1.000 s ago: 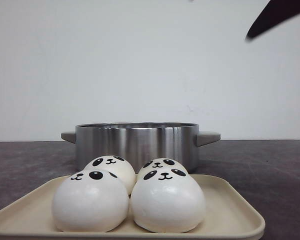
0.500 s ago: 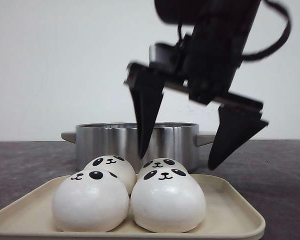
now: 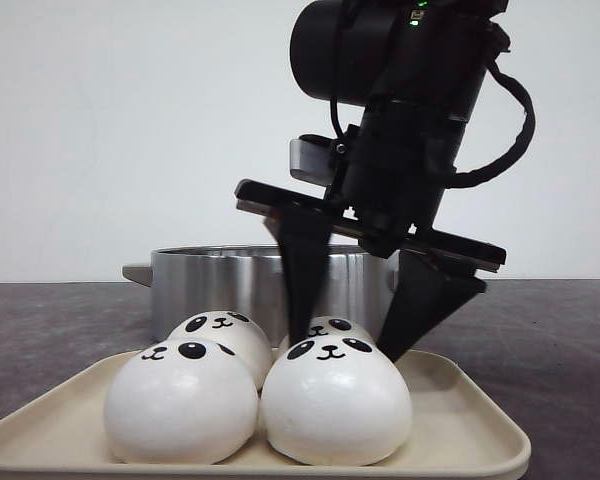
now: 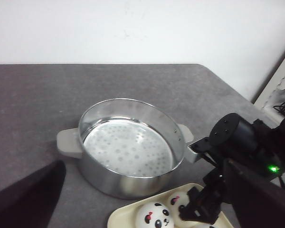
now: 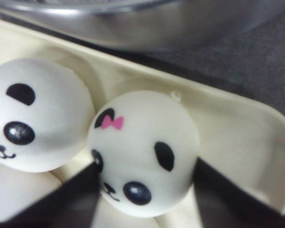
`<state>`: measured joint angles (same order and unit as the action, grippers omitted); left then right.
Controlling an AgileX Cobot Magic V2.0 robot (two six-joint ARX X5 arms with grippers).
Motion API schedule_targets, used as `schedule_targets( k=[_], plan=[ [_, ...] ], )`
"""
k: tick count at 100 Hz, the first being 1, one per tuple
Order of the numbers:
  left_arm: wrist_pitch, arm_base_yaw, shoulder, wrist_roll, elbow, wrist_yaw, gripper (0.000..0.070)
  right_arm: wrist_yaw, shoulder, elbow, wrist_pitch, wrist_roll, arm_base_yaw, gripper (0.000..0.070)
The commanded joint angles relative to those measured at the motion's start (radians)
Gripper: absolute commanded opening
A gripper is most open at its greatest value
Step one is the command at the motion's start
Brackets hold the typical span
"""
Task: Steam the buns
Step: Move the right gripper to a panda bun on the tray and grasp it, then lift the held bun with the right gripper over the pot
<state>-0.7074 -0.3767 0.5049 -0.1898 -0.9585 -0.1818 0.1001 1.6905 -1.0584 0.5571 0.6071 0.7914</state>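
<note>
Four white panda-face buns sit on a beige tray: front left, front right, back left, back right. My right gripper is open and low over the tray, its black fingers on either side of the back right bun. In the right wrist view that bun, with a pink bow, sits between the fingers of the right gripper; whether they touch it is unclear. My left gripper is open, held high and empty.
A steel steamer pot with grey handles stands just behind the tray; its perforated insert holds nothing. The dark grey table extends around both. A white wall is behind.
My right arm has come down from the top right into view. Its open fingers have lowered around the back right bun. The buns, tray and pot have not moved.
</note>
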Motion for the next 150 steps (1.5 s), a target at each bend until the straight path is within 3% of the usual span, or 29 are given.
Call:
schedule_targets(
  k=[1, 5, 22, 33, 53, 77, 105, 118, 150],
  plan=[
    [0.011, -0.007, 0.003, 0.023, -0.010, 0.008, 0.0673, -0.024, 0.028, -0.013, 0.005, 0.011, 0.010, 0.0084],
    [0.011, -0.009, 0.003, 0.024, -0.010, 0.011, 0.0673, -0.031, 0.028, -0.013, 0.005, 0.008, 0.010, 0.0000],
    [0.011, -0.015, 0.003, 0.024, -0.010, 0.028, 0.0673, -0.047, 0.017, -0.021, 0.003, -0.017, 0.011, 0.0000],
    [0.011, -0.016, 0.003, 0.024, -0.010, 0.028, 0.0673, -0.006, -0.048, -0.047, 0.036, -0.031, 0.026, 0.0000],
    [0.040, -0.016, 0.005, 0.024, -0.010, 0.030, 0.0673, 0.022, -0.228, -0.165, 0.197, -0.068, 0.091, 0.0000],
    [0.085, -0.016, 0.005, 0.024, -0.010, 0.033, 0.0673, -0.166, -0.310, -0.399, 0.185, -0.144, 0.098, 0.0000],
    [0.086, -0.016, 0.010, 0.024, -0.010, 0.033, 0.0673, -0.180, -0.082, -0.573, 0.170, -0.282, -0.060, 0.0000],
    [0.084, -0.016, 0.011, 0.024, -0.010, 0.033, 0.0673, -0.180, 0.051, -0.577, 0.093, -0.327, -0.123, 0.0000],
    [0.039, -0.016, 0.011, 0.024, -0.010, 0.033, 0.0673, -0.167, 0.283, -0.577, -0.041, -0.354, -0.226, 0.0000]
  ],
)
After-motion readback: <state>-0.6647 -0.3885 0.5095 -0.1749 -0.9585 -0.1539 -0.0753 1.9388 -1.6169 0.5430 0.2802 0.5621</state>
